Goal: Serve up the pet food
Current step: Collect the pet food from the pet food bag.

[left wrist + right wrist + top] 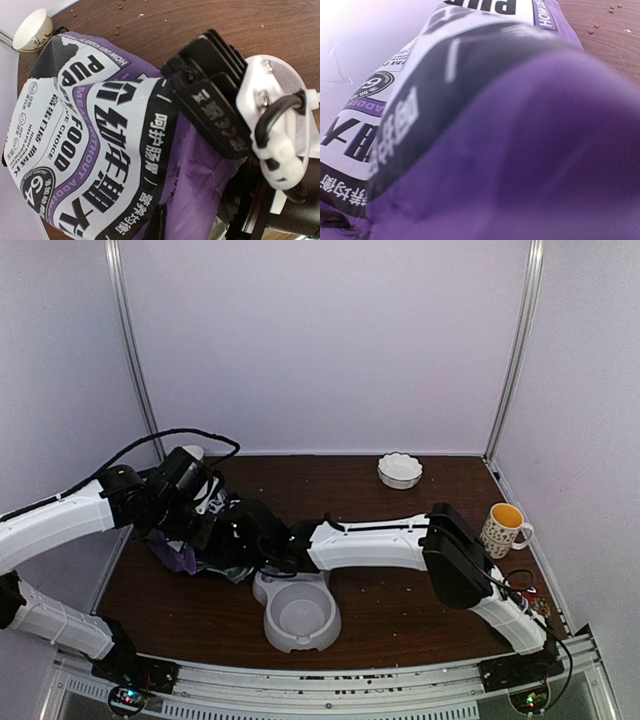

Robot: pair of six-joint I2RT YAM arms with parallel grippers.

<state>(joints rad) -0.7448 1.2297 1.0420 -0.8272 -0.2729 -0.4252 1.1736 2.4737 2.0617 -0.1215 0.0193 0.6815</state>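
A purple bag [178, 558] printed "PUPPY FOOD" is held up between both arms at the left of the table, and it fills the left wrist view [100, 140] and the right wrist view [495, 150]. My left gripper [213, 537] is shut on the bag's purple upper part, with one black finger [161, 220] showing against it. My right gripper [252, 545] reaches in from the right, its black fingers [212, 112] clamped across the same end. The pet food inside is hidden. Only stray pellets [117, 32] lie on the wood [594, 25]. The grey double bowl [270, 625] sits just in front of the bag.
A white scalloped dish [400, 470] stands at the back. A patterned mug [503, 528] with a yellow inside is at the right, with small items [525, 585] in front of it. A small pale cup [32, 30] sits beyond the bag near the left wall.
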